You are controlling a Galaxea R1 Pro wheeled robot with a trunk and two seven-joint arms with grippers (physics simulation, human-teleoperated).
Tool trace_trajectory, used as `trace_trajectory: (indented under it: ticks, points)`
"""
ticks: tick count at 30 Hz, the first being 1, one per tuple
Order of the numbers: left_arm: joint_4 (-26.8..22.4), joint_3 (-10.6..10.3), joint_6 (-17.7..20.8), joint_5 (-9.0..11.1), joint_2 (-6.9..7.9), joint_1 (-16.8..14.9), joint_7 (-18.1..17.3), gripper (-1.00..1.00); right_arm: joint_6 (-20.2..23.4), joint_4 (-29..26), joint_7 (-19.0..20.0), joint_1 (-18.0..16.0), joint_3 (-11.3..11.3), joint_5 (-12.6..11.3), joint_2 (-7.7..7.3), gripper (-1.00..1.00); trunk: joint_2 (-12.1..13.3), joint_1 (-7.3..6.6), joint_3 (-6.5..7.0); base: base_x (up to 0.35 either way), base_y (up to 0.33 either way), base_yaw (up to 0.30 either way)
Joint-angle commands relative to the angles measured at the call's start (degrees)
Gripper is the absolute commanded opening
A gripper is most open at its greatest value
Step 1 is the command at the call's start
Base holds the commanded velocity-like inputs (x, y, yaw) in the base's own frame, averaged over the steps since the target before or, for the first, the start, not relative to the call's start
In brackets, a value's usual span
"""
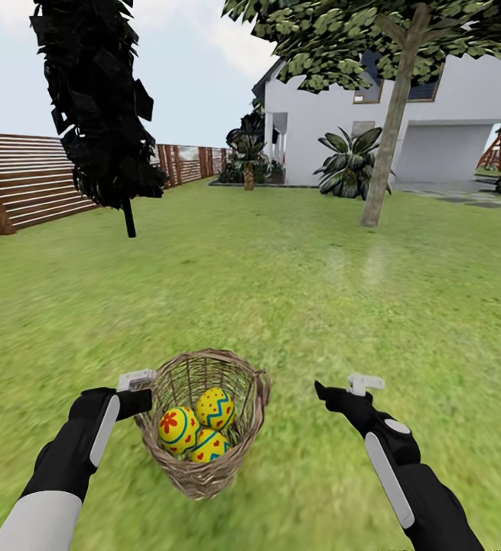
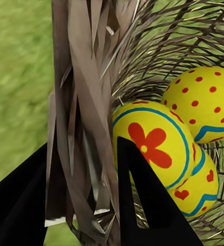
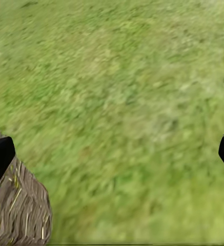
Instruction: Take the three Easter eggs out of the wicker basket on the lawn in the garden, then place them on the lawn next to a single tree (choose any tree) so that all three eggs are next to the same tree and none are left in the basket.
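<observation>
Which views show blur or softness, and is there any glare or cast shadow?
Head view: lawn smeared and soft in the foreground, eggs sharp, no cast shadows, flat even light. Left wrist view: wicker basket rim and eggs crisp, no glare. Right wrist view: grass blurred throughout.

The left gripper (image 2: 83, 205) straddled the braided rim of the wicker basket (image 2: 86, 102), with one dark finger (image 2: 147, 200) inside the basket and the other (image 2: 17, 205) outside, over the lawn (image 2: 17, 77). The inner finger overlapped the flower-painted egg (image 2: 153, 141). Beyond it lay the dotted egg (image 2: 206, 100) and the heart-marked egg (image 2: 201, 187), all three touching.
</observation>
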Motion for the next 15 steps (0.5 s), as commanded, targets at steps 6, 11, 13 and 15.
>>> trace_trajectory:
  ticks: [6,11,13,15]
  points:
    - [0.24,0.06,0.26,1.16,-0.08,-0.03,0.02,-1.0,0.2,0.24,-0.37,0.05,0.06,-0.57,0.01,1.0,2.39,-1.34,0.48,0.0,0.0,-0.063]
    - [0.5,0.05,0.26,1.16,-0.11,-0.35,0.01,-1.0,0.2,0.23,-0.45,0.14,0.01,-0.62,-0.06,1.0,4.4,-2.43,0.93,0.0,0.0,-0.065]
    - [0.61,0.05,0.29,1.16,-0.13,-0.46,-0.06,-1.0,0.2,0.28,-0.47,0.15,0.0,-0.64,-0.04,1.0,5.2,-2.87,1.11,0.0,0.0,-0.06]
    - [0.62,0.05,0.3,1.16,-0.16,-0.47,-0.06,-1.0,0.18,0.31,-0.64,0.19,0.0,-0.64,0.01,1.0,6.0,-3.31,1.28,0.0,0.0,-0.021]
